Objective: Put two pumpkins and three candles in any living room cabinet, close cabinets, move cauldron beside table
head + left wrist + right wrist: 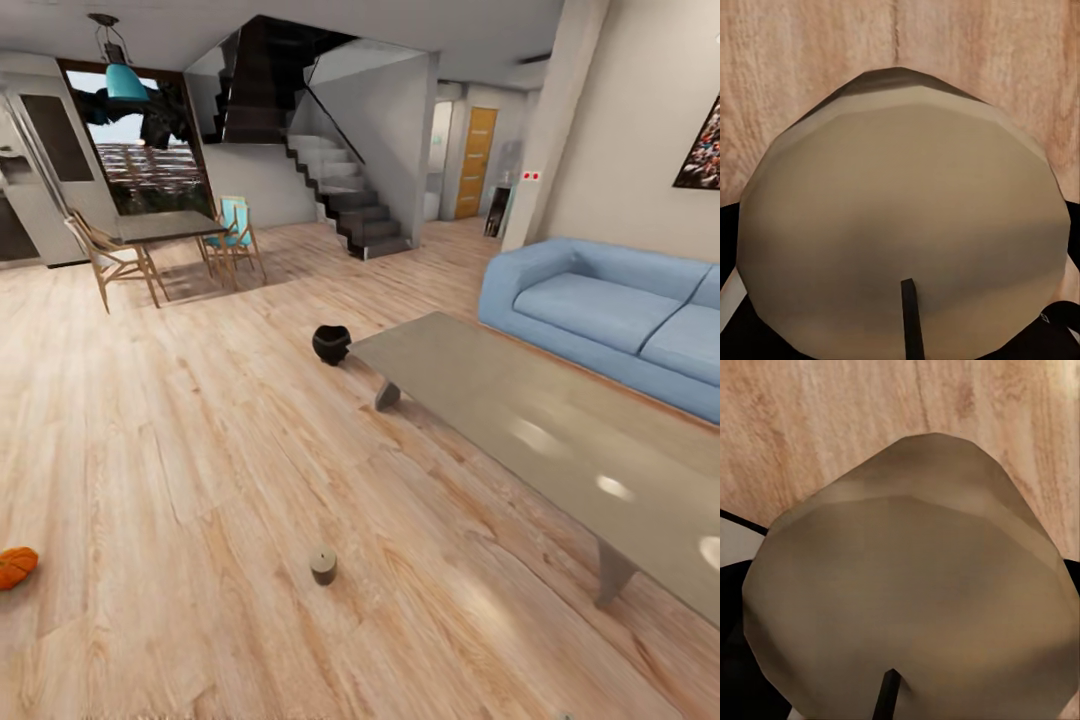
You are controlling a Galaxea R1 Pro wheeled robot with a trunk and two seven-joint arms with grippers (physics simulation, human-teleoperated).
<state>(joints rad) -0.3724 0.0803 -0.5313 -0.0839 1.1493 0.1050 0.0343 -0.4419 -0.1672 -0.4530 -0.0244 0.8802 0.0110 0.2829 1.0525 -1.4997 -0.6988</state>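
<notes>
**Open floor, a candle in each wrist view**

In the head view a broad stretch of plank floor [200, 430] runs from the near edge to the far stairs [350, 205]. A long grey table [540, 420] slants along the right side, its near end running off the picture's right edge; its far corner almost meets the black cauldron [331, 344], which sits on the floor just beside it. Behind the table a blue sofa [610, 315] stands against the wall, with a narrow strip of floor between them. One candle [323, 567] stands upright on the bare floor, well apart from the table leg. A pumpkin [16, 567] lies at the left edge, partly cut off. Far left, a dining table [165, 228] with chairs stands near the window.

The left wrist view looks down on a pale candle [900, 232] with a dark wick, seen very close over the planks. The right wrist view shows another candle [915, 592] just as close. Dark parts show at the edges of both views, but I cannot tell whether either gripper is spread or pinching.
</notes>
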